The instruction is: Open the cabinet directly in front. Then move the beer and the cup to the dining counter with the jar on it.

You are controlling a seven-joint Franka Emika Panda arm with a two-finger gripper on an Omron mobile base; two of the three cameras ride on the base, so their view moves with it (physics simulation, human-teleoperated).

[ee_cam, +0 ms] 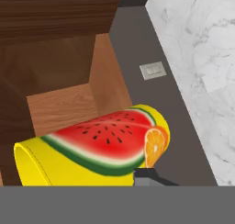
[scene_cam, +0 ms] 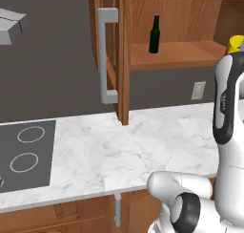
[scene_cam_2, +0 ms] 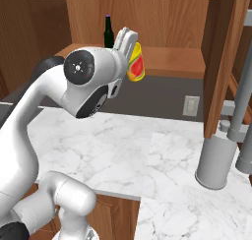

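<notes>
White grey-veined marble worktop [scene_cam: 143, 146] spanning below the reddish-brown wooden wall cabinet [scene_cam: 176, 55], which is standing open. Slim dark glass beer bottle [scene_cam: 154, 34] sitting upright on its shelf. Two-finger gripper [scene_cam_2: 129, 49] closing around the small yellow watermelon-print cup [scene_cam_2: 136, 62], holding it just outside the shelf edge.

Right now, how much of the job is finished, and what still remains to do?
Done: the cabinet stands open, its shelf exposed. In hand: the claw grips the cup, tilted and lifted at the shelf's front edge. Left: carry the cup to the dining counter, then fetch the beer, which stands upright on the shelf.
</notes>
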